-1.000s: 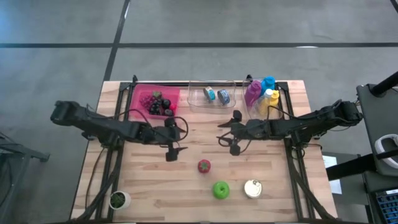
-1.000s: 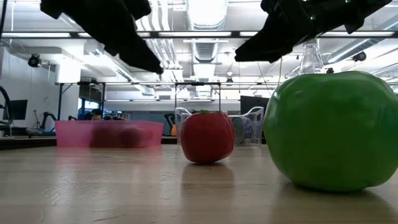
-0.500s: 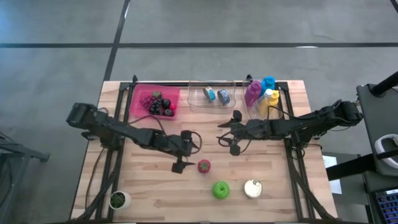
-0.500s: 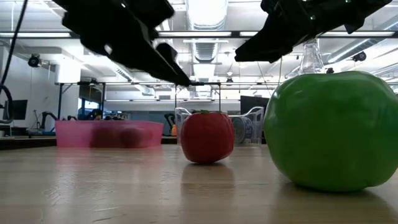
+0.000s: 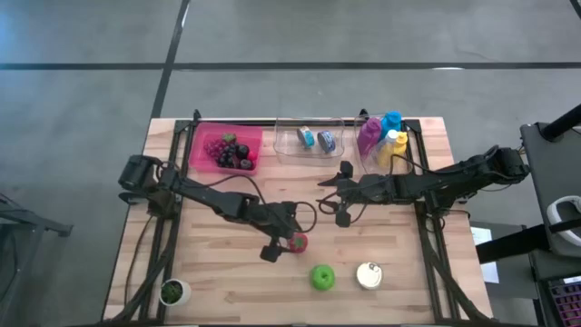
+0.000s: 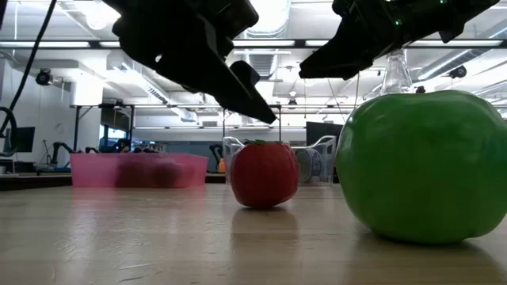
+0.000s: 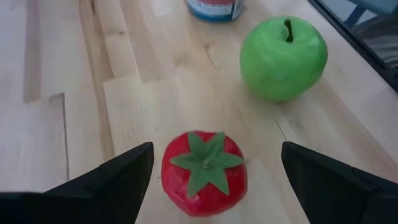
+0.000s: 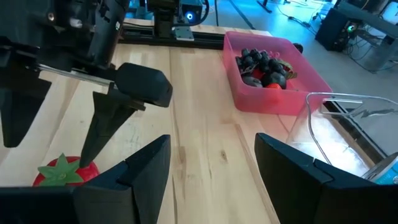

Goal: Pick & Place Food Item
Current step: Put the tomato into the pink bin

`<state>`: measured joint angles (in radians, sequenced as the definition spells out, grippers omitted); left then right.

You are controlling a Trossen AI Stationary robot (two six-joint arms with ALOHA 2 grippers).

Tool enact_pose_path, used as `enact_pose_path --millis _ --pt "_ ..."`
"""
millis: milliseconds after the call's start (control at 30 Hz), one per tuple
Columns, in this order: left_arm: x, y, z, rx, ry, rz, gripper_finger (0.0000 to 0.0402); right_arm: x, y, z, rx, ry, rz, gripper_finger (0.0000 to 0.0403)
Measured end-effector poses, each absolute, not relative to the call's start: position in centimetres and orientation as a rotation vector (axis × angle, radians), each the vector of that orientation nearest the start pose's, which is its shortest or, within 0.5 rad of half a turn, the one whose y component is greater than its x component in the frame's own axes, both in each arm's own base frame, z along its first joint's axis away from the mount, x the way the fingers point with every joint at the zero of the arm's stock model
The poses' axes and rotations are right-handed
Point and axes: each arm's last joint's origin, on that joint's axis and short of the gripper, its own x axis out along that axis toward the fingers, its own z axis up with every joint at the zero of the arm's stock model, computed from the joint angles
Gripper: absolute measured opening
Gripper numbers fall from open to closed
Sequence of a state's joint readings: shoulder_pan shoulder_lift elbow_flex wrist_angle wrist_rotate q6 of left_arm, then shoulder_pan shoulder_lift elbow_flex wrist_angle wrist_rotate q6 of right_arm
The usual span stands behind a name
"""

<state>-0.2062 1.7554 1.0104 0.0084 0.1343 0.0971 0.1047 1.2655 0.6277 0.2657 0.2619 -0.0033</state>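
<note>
Since the earlier frames we see that the left tool (image 5: 283, 238) has travelled from the left-centre of the worktop (image 5: 218, 272) toward the middle and now hangs just above the red tomato (image 5: 298, 242). Its fingers stand wide apart, one on each side of the tomato, and touch nothing. We find the tomato near the middle of the worktop, somewhat toward the front edge. It sits upright with its green star-shaped calyx facing up; it is round, so we can make out no long axis. In the left wrist view the tomato (image 7: 204, 172) lies centred between the two dark fingers (image 7: 118, 177). A green apple (image 5: 322, 277) stands nearer the front edge, stem up, with a tin can (image 5: 369, 275) beside it. The right tool (image 5: 337, 193) hovers right of centre, toward the back edge, its fingers parted and empty. A pink tray (image 5: 204, 154) of dark fruit rests at the back left.
</note>
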Motion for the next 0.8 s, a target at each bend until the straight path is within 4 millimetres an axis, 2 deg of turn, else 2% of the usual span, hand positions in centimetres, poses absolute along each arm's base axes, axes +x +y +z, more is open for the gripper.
enact_pose_path --millis 533,800 --pt "35.1 -7.8 17.5 0.12 0.735 -0.359 0.0356 26.2 2.0 22.3 -0.127 0.371 -0.145 0.0228" --pt "35.5 -7.9 16.1 0.122 0.768 -0.36 0.0352 26.2 2.0 22.3 -0.127 0.371 -0.145 0.0228"
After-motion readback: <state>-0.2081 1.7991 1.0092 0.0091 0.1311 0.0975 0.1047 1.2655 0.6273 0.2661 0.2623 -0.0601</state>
